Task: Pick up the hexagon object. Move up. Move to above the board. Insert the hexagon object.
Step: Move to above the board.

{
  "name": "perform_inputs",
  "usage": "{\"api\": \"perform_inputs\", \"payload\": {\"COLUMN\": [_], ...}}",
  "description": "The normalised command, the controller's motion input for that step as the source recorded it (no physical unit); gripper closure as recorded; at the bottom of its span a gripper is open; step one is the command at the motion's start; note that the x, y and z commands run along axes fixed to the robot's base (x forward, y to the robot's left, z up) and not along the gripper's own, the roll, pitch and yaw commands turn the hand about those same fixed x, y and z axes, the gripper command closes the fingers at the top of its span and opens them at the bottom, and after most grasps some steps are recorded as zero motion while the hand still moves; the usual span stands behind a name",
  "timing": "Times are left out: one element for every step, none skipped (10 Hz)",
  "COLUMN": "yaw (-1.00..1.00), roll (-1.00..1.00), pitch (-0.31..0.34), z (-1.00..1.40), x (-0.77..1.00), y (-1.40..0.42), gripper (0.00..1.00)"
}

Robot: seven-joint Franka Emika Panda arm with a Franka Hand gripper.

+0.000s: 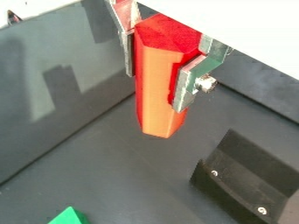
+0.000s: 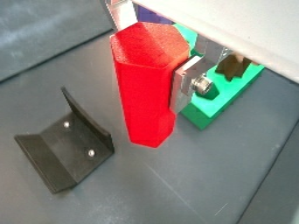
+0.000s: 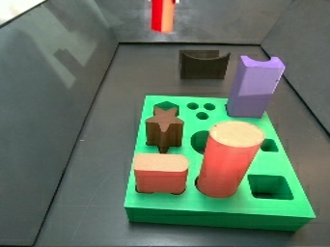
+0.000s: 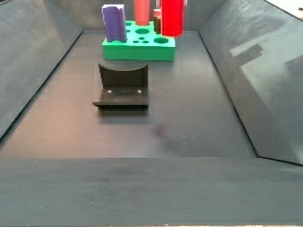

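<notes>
The gripper (image 2: 158, 74) pinches the red hexagon object (image 2: 147, 87) upright, high above the tray floor, so it clears the blocks on the green board (image 3: 219, 217).

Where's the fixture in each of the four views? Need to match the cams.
Wrist view: fixture on the floor, below and beside the hexagon object held in the end effector.
Wrist view: fixture on the floor, across the prism from the board.
Side view: fixture at the far end, behind the board.
Side view: fixture mid-floor, in front of the board.
Shared landmark: the green board.
</notes>
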Motion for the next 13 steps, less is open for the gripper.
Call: {"api": "perform_inputs", "payload": {"yaw": [0.03,0.03,0.03,0.04,0.04,0.04,0.04,0.04,0.04,0.04,-0.17,-0.16,-0.1], "roll": [0.02,0.02,0.02,0.02,0.03,0.03,0.03,0.03,0.03,0.03,0.08,0.1,0.09], "pitch": [0.095,0.092,0.091,0.09,0.091,0.091,0.09,0.09,0.091,0.09,-0.022,-0.034,-0.051], "z": [1.0,1.0,1.0,1.0,1.0,0.99,0.88,0.65,0.54,0.27,0.02,-0.03,-0.02], "x": [0.08,0.07,0.07,0.07,0.07,0.06,0.06,0.04,0.03,0.02,-0.09,-0.09,-0.09], "y": [-0.09,-0.08,-0.08,-0.08,-0.07,-0.07,-0.06,-0.04,-0.03,-0.02,-1.0,-1.0,-1.0], "gripper": [1.0,1.0,1.0,1.0,1.0,1.0,1.0,1.0,1.0,1.0,1.0,1.0,1.0]}}
